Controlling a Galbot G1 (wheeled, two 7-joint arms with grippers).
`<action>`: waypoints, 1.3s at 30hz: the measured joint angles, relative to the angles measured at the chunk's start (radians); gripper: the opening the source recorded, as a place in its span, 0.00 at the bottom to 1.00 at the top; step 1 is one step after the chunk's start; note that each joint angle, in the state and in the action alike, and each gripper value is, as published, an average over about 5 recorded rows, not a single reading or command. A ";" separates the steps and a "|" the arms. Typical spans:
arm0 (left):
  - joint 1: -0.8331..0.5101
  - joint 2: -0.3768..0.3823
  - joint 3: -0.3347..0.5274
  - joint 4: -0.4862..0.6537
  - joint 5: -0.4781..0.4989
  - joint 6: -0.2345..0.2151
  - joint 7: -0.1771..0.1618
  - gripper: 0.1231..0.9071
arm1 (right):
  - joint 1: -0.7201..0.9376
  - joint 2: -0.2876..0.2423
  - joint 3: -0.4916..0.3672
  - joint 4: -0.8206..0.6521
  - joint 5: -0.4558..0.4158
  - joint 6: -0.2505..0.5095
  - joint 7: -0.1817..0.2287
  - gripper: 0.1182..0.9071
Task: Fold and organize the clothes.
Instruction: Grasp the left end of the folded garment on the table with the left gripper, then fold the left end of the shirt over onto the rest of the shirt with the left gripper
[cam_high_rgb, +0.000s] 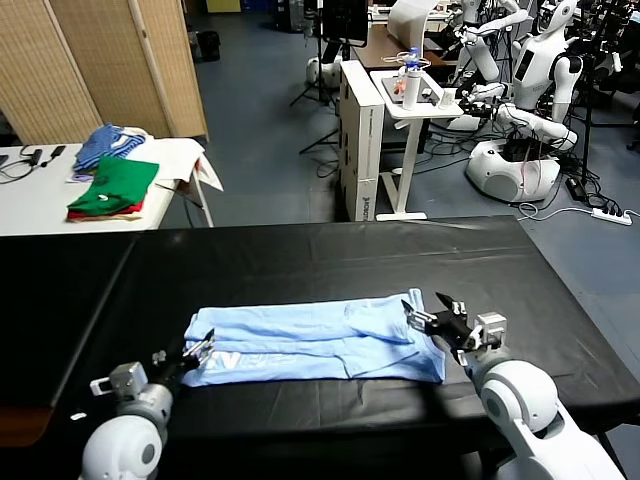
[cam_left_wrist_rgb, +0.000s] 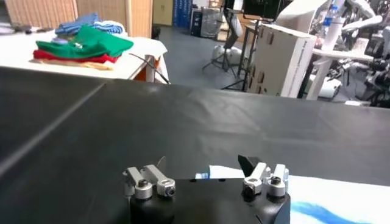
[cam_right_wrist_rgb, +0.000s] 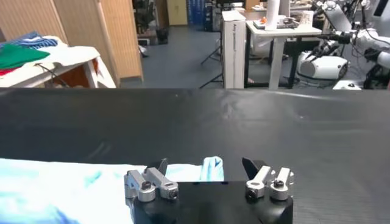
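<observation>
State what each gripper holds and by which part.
Nothing is held. The left gripper and the right gripper both stand open at opposite ends of the folded T-shirt, gripping no cloth.

On the black table (cam_high_rgb: 300, 255): one light blue T-shirt (cam_high_rgb: 320, 345), folded into a long band. At its two ends: two grippers, the left gripper (cam_high_rgb: 197, 352) and the right gripper (cam_high_rgb: 428, 310), both spread open. Beyond the black table, on one white side table (cam_high_rgb: 40, 190): one green folded garment (cam_high_rgb: 118, 185), one red folded garment (cam_high_rgb: 105, 211) beneath, one blue striped bundle (cam_high_rgb: 110, 143).
</observation>
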 joint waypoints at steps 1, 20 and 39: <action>0.009 -0.009 0.000 -0.003 -0.004 0.001 -0.001 1.00 | -0.006 -0.002 0.003 0.010 0.000 0.000 0.000 1.00; 0.039 -0.088 -0.006 0.007 -0.048 0.001 -0.005 0.96 | -0.029 0.006 0.002 0.056 -0.006 -0.001 -0.001 1.00; 0.035 -0.101 -0.002 -0.007 -0.025 0.011 -0.012 0.06 | -0.032 0.012 0.005 0.059 -0.013 -0.002 -0.003 1.00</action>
